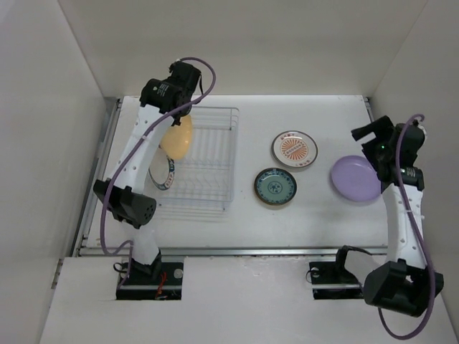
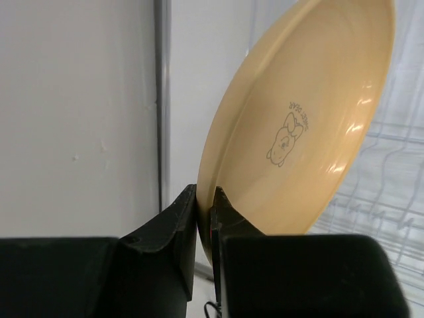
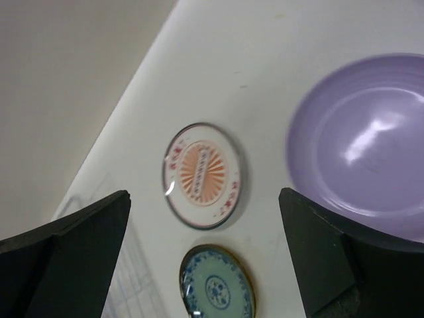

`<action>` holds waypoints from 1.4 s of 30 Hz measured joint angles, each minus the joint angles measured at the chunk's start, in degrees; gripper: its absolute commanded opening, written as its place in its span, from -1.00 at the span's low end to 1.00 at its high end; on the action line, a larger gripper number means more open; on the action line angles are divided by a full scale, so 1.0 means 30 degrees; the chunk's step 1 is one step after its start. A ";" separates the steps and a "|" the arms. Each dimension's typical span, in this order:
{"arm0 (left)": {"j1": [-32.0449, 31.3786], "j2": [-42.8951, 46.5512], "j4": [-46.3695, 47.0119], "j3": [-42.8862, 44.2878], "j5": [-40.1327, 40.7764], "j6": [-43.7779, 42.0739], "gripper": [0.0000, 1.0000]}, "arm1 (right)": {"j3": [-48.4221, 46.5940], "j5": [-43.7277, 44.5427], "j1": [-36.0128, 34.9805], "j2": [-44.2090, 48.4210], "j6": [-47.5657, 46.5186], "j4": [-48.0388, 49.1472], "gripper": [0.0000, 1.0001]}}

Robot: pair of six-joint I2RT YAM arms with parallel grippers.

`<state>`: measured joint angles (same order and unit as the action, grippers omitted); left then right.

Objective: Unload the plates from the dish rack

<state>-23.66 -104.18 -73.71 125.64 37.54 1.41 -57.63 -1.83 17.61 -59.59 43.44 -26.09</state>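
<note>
Left hand [image 2: 204, 199]: gripping the tan plate [image 2: 298, 119] by its rim, at the dish rack's [image 1: 208, 158] far-left corner.
Right hand [image 3: 204, 199]: hanging spread open, well right of the dish rack.

Rack left: left arm [image 1: 136, 154], tan plate [image 1: 178, 137] and standing plate [image 1: 163, 174] block it.
Rack right: dish rack [image 1: 211, 154] slots open from above.
Surface [image 1: 237, 226]: orange-red plate [image 1: 294, 149], teal plate [image 1: 275, 186], lavender plate [image 1: 355, 178] lie flat; near strip free.

A robotics lab cell. White panels [image 1: 43, 107] box in the bench [image 1: 323, 222]. A left arm [image 1: 138, 156] and right arm [image 1: 401, 215] are bolted on.
</note>
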 measured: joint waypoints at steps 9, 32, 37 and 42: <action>0.0466 0.2120 0.1902 -0.0138 -0.9187 -0.0124 -1.00 | -0.3708 -0.6623 -0.8823 -0.4641 -0.3963 0.1931 0.96; 0.0488 0.1086 0.1967 -0.2113 -1.7070 -0.1501 0.86 | -0.5253 -0.6324 -1.5278 -0.9282 -0.4867 0.2375 -1.00; 0.0015 0.1297 0.1916 -0.2047 -1.3668 -0.1035 1.00 | -0.5071 -0.4765 -1.3850 -0.9129 -0.3395 0.2251 -1.00; 0.0007 0.1362 0.1763 -0.1683 -0.7817 -0.0670 1.00 | -0.3614 -0.2987 -0.9836 -0.7774 -0.1326 0.1800 -1.00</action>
<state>-23.64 -100.09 -68.42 120.60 14.09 -0.60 -68.47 -10.79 -11.90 -82.91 39.46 -20.69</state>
